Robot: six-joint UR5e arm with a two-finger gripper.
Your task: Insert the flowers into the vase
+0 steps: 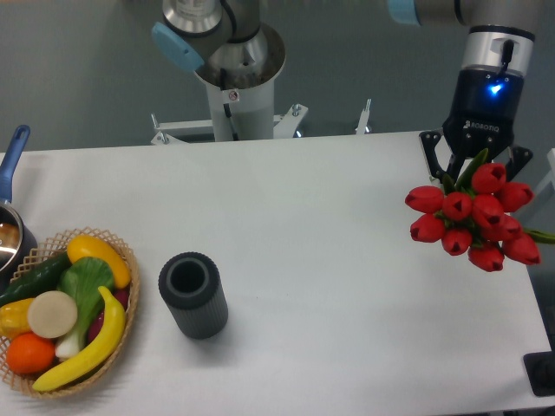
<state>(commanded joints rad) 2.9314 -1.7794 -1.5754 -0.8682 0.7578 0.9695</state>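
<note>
The flowers (473, 217), a bunch of red tulip buds with green leaves, are at the table's right edge, and a bit of green stem pokes out to the right. My gripper (475, 173) hangs directly over and behind the bunch. Its jaws are spread wide, open, on either side of a green leaf that points upward. The buds hide the fingertips, so I cannot tell whether they touch the bunch. The vase (192, 295), a dark grey ribbed cylinder with a round opening, stands upright far to the left, at the front of the table.
A wicker basket (121, 260) with fruit and vegetables sits at the front left corner. Behind it a pot with a blue handle (12, 156) reaches past the left edge. The arm's base column (238, 95) stands behind the table. A dark object (542, 373) lies off the front right corner.
</note>
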